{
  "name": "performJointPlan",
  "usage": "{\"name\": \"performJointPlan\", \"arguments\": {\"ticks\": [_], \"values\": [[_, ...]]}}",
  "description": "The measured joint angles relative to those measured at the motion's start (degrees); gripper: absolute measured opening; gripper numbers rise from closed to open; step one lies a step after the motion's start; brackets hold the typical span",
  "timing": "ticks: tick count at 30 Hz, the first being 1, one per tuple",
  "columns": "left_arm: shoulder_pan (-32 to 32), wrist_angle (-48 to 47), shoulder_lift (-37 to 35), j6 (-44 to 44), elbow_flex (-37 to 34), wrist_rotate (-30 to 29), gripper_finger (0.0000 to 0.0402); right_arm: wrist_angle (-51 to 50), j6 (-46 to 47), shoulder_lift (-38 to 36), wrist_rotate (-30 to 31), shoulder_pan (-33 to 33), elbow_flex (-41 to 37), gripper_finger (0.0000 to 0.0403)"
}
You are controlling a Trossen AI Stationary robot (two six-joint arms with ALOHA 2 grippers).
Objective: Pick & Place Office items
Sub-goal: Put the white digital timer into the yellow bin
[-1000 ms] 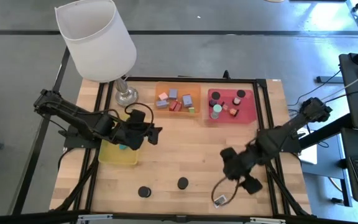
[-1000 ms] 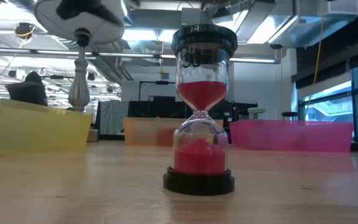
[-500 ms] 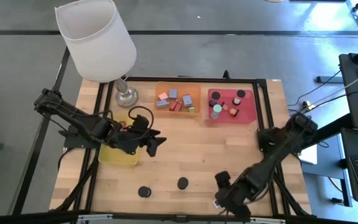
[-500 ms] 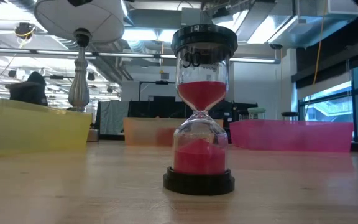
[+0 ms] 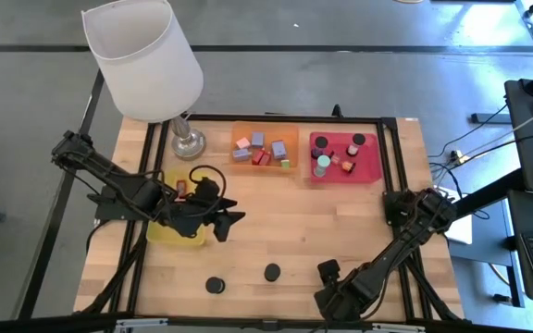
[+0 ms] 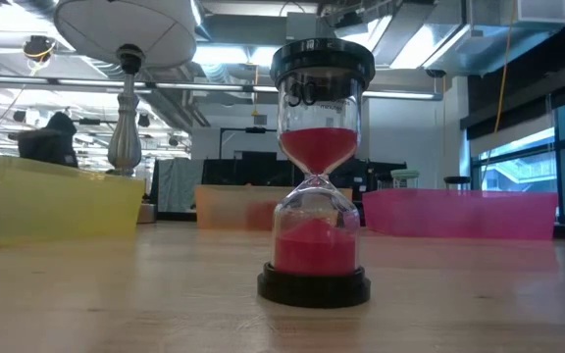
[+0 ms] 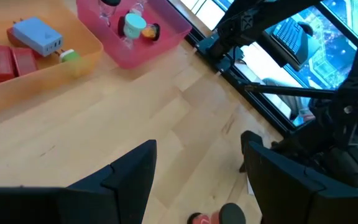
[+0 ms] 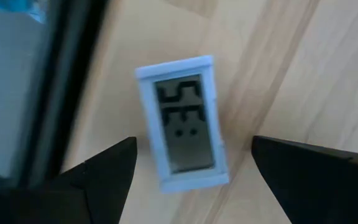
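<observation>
Wood table [image 5: 276,231]: pale planks inside a black frame, seen from above.
Left gripper [image 5: 227,219]: over the table just right of the yellow tray [image 5: 167,232], at about 9 o'clock from the table's middle; in its wrist view the two dark fingers [image 7: 124,178] stand apart with bare wood between them, holding nothing.
Right gripper [image 5: 339,303]: low at the table's 6 o'clock edge, toward the right; its fingers [image 8: 104,168] stand wide on either side of a small white digital display [image 8: 185,122] that lies flat on the wood, not touching it.
Hourglasses: two black-capped ones [image 5: 215,286] [image 5: 272,272] stand at about 6 to 7 o'clock, apart from each other; the low view shows one [image 6: 314,172] upright with red sand in both bulbs.
Orange tray [image 5: 290,139]: at 12 o'clock, holding red and lavender blocks [image 5: 257,141] and a small green bit.
Red tray [image 5: 374,162]: just right of the orange one, at 1 o'clock, holding black-capped pieces, a mint-topped cylinder [image 5: 322,161] and an orange-and-dark piece.
Yellow tray contents: a small reddish piece [image 5: 180,189] at its far edge; the rest is hidden by the arm.
Lamp [image 5: 144,60]: white shade over a metal base at 11 o'clock.
</observation>
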Motion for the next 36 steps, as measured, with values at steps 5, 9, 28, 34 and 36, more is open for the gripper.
{"name": "performJointPlan", "arguments": {"ticks": [5,9,28,34,36], "values": [[-0.40,0.00,0.00,0.01,0.00,0.01,0.0239,0.04,0.77,0.94,0.97,0.06,0.21,0.0322],[-0.40,0.00,0.00,-0.01,0.00,0.29,0.0239,0.04,-1.61,1.04,0.83,0.13,0.20,0.0314],[-0.38,5.02,0.00,-0.01,0.00,0.51,0.0239,-4.79,6.55,-2.21,1.62,-0.55,-0.42,0.0150],[-0.36,11.59,-0.02,-0.02,0.00,0.59,0.0239,-13.55,12.84,-13.67,11.75,-0.97,-0.20,0.0155],[-0.36,13.82,-0.04,-0.03,0.00,0.53,0.0239,-15.11,14.65,-18.50,17.67,-1.42,-0.18,0.0161]]}}
